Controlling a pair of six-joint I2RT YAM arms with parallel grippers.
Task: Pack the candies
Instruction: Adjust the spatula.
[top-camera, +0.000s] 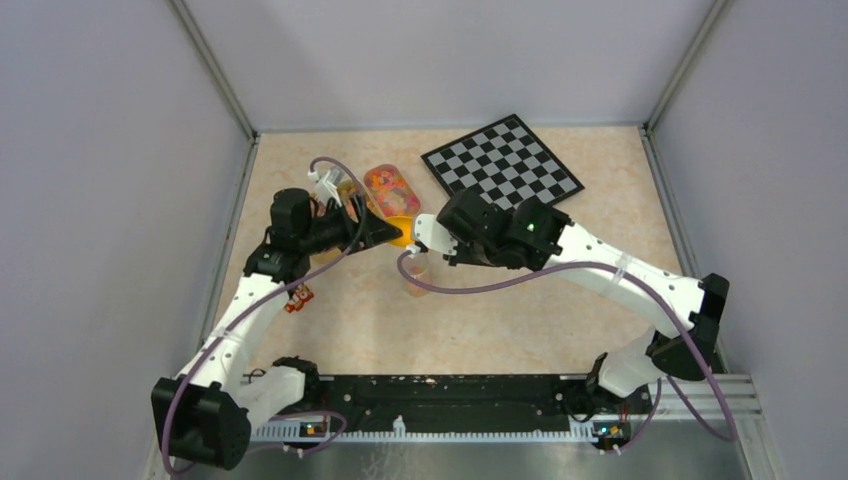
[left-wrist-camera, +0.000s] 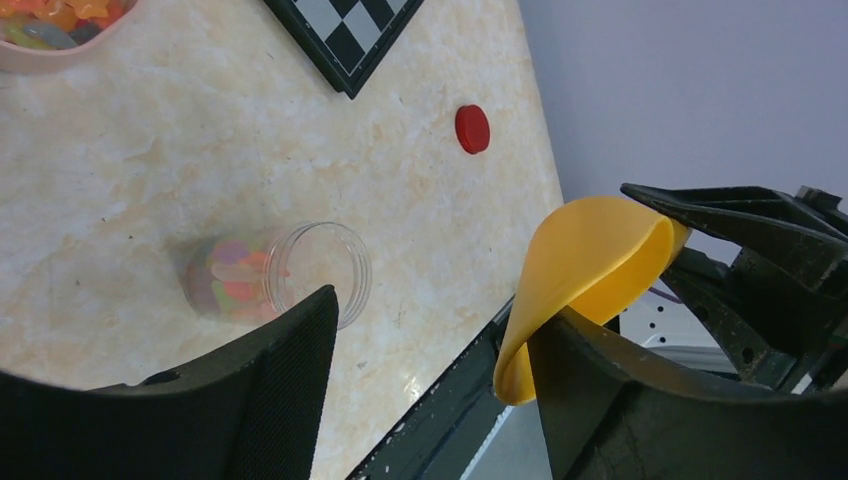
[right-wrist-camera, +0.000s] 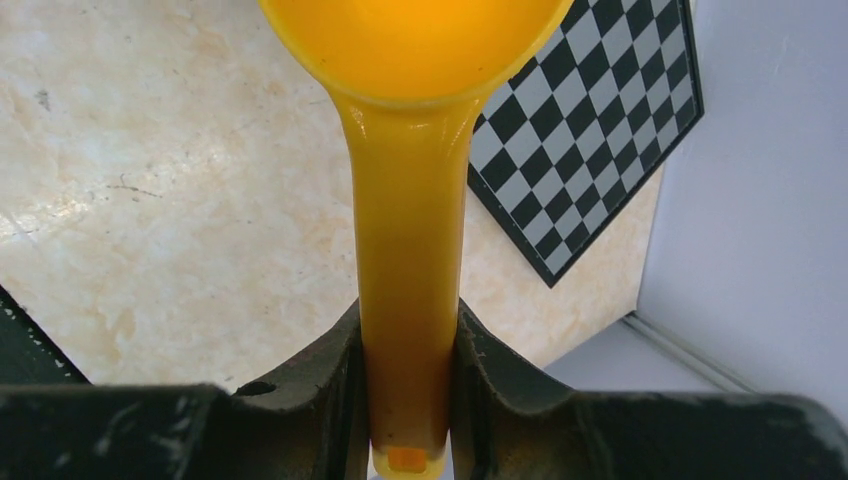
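Yellow-orange scoop (right-wrist-camera: 405, 200) clamped by handle between right gripper (right-wrist-camera: 405, 330) fingers, bowl held out ahead above table (top-camera: 480, 320). Left gripper (left-wrist-camera: 435, 340) jaws spread wide, gripping nothing; scoop bowl rests against one finger only. Candies (top-camera: 390, 188) mostly heaped in pinkish dish (left-wrist-camera: 60, 58) beside chessboard (top-camera: 503, 162), just beyond both grippers. Some lie in bottom of clear jar (left-wrist-camera: 320, 270), mouth uncovered, on table under the grippers. Red lid (left-wrist-camera: 472, 128) flat on table, well apart from jar.
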